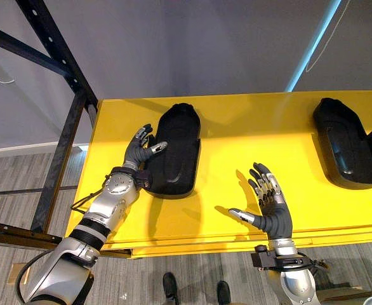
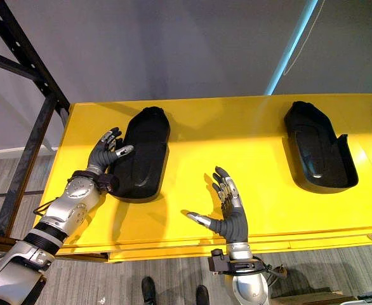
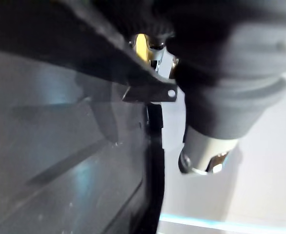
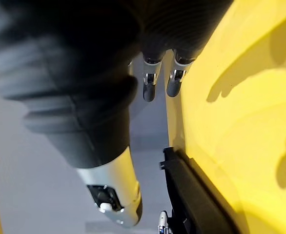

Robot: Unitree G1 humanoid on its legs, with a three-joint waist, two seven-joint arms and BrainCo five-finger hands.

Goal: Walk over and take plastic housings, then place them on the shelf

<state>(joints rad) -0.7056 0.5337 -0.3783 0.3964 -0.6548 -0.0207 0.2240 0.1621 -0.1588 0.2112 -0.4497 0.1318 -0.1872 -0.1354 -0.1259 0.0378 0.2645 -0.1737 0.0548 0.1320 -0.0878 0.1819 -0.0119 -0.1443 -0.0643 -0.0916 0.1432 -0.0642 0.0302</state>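
Observation:
At least two black plastic housings lie on the yellow table (image 1: 249,140). The nearer housing (image 1: 176,149) lies at the left, and my left hand (image 1: 137,149) is against its left edge, fingers straight along the side and thumb resting on its top. Its dark surface (image 3: 60,146) looms close in the left wrist view. My right hand (image 1: 272,206) hovers open over the table to the right of that housing, palm turned towards it, thumb spread, touching nothing. The housing's edge (image 4: 196,195) shows past the right hand's fingers (image 4: 150,83). The second housing (image 1: 348,146) lies far right.
A black metal rack frame (image 1: 59,57) stands off the table's left end. A grey wall runs behind the table. The table's front edge (image 1: 237,244) is just under my right wrist. Bare yellow surface separates the first two housings.

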